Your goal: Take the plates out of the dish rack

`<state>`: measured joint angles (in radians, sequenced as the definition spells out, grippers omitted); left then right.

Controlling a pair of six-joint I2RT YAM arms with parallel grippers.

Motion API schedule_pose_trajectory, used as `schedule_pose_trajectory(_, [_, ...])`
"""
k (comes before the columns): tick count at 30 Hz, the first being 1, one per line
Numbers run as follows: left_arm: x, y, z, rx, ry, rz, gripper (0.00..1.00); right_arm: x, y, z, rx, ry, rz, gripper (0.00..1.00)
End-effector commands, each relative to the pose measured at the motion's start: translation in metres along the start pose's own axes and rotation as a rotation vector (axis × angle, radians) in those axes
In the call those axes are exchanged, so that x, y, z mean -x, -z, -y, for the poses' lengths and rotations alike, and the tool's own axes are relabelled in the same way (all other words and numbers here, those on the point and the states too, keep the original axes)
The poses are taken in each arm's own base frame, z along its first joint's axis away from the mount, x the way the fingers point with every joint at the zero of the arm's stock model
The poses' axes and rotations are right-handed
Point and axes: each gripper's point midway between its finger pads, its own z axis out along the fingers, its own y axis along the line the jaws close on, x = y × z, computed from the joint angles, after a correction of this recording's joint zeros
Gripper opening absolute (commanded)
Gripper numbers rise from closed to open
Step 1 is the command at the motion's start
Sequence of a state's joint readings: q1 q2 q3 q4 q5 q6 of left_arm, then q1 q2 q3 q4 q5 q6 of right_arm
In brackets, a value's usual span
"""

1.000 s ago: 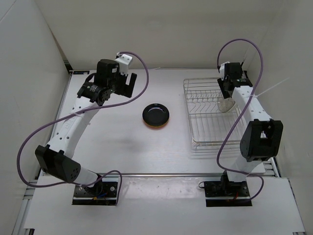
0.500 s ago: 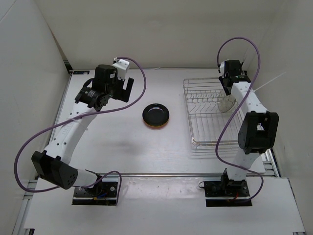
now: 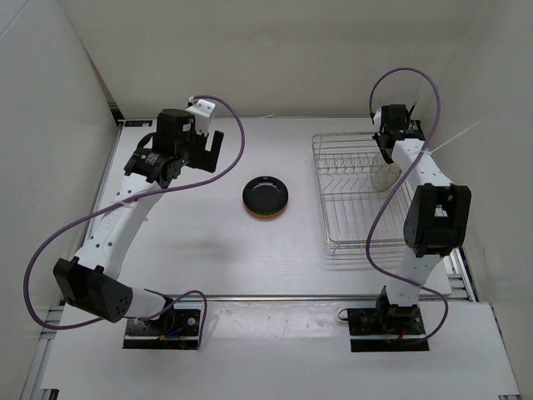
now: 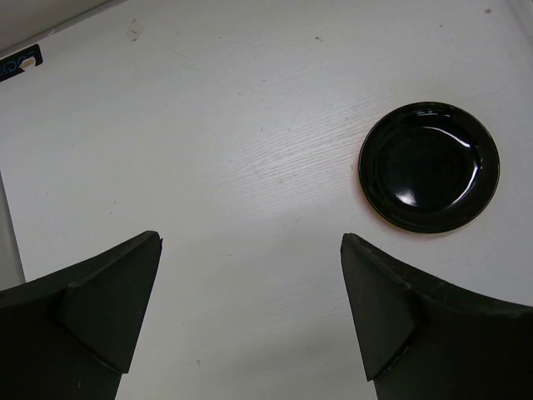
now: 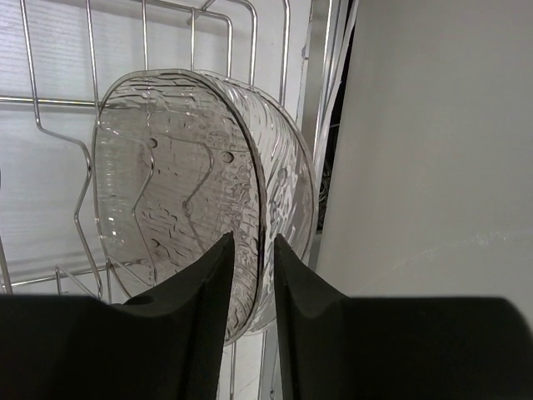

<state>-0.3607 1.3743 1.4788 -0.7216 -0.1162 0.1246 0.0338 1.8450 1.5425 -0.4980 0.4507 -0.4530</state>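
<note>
A glossy black plate [image 3: 266, 195] [image 4: 429, 165] lies on the table left of the dish rack [image 3: 358, 243], with an orange rim [image 3: 265, 216] showing under it. A clear plate [image 5: 166, 183] [image 3: 384, 174] stands on edge in the rack's back right corner. My right gripper [image 5: 254, 242] [image 3: 389, 163] straddles its rim, one finger on each side with a narrow gap; whether the pads press on it is unclear. My left gripper [image 4: 251, 240] [image 3: 213, 151] hangs wide open over bare table, back left of the black plate, holding nothing.
The rack's wire dividers [image 5: 83, 167] stand just left of the clear plate. The enclosure's right wall [image 5: 433, 150] is close beside the rack and my right wrist. White walls close the back and left sides.
My right gripper has reached farther toward the rack's back corner and its fingers have narrowed around the clear plate's rim. My left arm has drawn slightly to the front and left, still open.
</note>
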Motion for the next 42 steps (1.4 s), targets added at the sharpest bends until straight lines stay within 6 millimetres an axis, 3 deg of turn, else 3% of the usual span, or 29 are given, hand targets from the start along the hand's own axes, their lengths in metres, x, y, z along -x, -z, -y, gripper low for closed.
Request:
schedule_pose_trajectory(1, [0.011, 0.014, -0.002, -0.010, 0.024, 0.058, 1.00, 0.005, -0.003, 0.005, -0.029, -0.033, 0.016, 0.30])
schedule_pose_trajectory(3, [0.011, 0.014, -0.002, -0.010, 0.024, 0.058, 1.00, 0.005, -0.003, 0.005, -0.029, -0.033, 0.016, 0.21])
schedule_pose_trajectory(8, [0.009, 0.011, -0.002, -0.011, 0.023, 0.049, 1.00, 0.003, -0.002, 0.004, -0.025, -0.038, 0.009, 0.12])
schedule_pose_trajectory(11, [0.009, 0.011, -0.002, -0.011, 0.023, 0.049, 1.00, -0.004, -0.001, 0.006, -0.043, -0.051, -0.019, 0.00])
schedule_pose_trajectory(16, [0.008, 0.011, -0.005, -0.003, 0.028, 0.047, 1.00, -0.003, 0.002, 0.014, -0.090, -0.107, -0.038, 0.00])
schedule_pose_trajectory(27, [0.008, 0.011, -0.005, -0.015, 0.032, 0.048, 1.00, -0.021, 0.015, 0.029, -0.195, -0.206, -0.163, 0.00])
schedule_pose_trajectory(37, [0.015, 0.011, -0.001, -0.041, 0.042, 0.062, 1.00, -0.002, 0.068, 0.068, -0.309, -0.237, -0.087, 0.00])
schedule_pose_trajectory(42, [0.010, 0.006, 0.000, -0.043, 0.040, 0.044, 1.00, 0.023, 0.102, 0.090, -0.345, -0.264, 0.007, 0.00])
